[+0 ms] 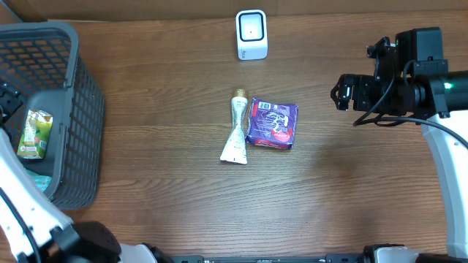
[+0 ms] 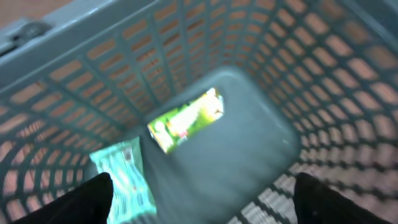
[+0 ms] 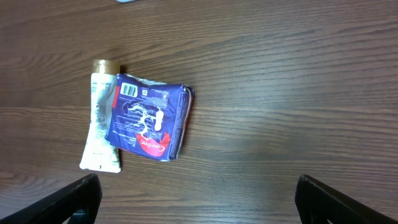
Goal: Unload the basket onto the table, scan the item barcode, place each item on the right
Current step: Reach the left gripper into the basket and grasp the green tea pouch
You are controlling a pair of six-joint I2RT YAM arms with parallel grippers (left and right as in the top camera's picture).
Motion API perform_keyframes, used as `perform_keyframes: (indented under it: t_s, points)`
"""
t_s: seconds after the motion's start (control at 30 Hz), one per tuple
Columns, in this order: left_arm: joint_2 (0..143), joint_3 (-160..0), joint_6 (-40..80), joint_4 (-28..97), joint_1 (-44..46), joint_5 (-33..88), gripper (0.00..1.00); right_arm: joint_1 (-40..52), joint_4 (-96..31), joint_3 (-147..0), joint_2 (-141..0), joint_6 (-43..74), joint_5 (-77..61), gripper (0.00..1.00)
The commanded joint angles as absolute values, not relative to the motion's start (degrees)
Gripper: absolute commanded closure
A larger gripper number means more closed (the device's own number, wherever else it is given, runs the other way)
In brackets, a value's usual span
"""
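Brown wood-grain tabletop (image 1: 168, 109) fills the overhead view, with a grey plastic basket (image 1: 80, 95) standing at its left edge. A white scanner (image 1: 251, 34) sits upright at the far side, near the middle. Nearer than the scanner, about the centre of the tabletop, a cream tube (image 1: 237, 131) with a gold cap lies flat, cap toward the far side. A purple pack (image 1: 272, 124) lies flat just to the right of the tube, touching it or nearly so. The right wrist view shows a small barcode (image 3: 127, 90) on the pack's upper face, at the corner closest to the tube's cap. The right end effector (image 1: 344, 91) hangs above bare wood, well to the right of the pack, with its fingers spread wide and nothing between them. The left end effector (image 2: 202, 196) is over the basket and looks down into it. Its two dark fingertips (image 2: 93, 199) stand far apart at the lower corners of that blurred view and grip nothing. A green packet (image 2: 186, 118) lies on the basket floor, and a teal packet (image 2: 121, 177) lies just beside it, against the mesh wall.
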State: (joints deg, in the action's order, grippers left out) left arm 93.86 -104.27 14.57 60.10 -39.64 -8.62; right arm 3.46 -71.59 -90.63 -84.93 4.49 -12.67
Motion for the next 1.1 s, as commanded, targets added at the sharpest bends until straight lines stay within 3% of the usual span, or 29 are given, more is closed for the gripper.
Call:
perform_keyframes:
  t_s: [0.0,0.33,0.67,0.83,0.93,1.07]
  points:
    - [99.2,-102.2,11.1,57.8,-39.8,-13.1,0.14,3.5,-71.2,-91.0,-84.9,4.4,-13.0,0.0]
    - [114.6,-102.2,-9.1,54.6,-39.7,-14.6,0.16,3.5,-71.2,-91.0,-84.9,4.5,-13.0,0.0]
    - [122.7,-102.2,-14.0,51.0,-39.8,-17.2,0.1,3.5,-71.2,-91.0,-84.9,4.7,-13.0,0.0]
    - [126.8,-102.2,-13.9,51.7,-39.8,-18.3,0.15,3.5,-71.2,-91.0,-84.9,4.7,-13.0,0.0]
    - [128.2,-102.2,-13.3,52.4,-39.8,-18.6,0.34,3.5,-71.2,-91.0,-84.9,4.7,-13.0,0.0]
    - [128.4,-102.3,-12.7,52.6,-39.8,-18.6,0.83,3.5,-71.2,-91.0,-84.9,4.7,-13.0,0.0]
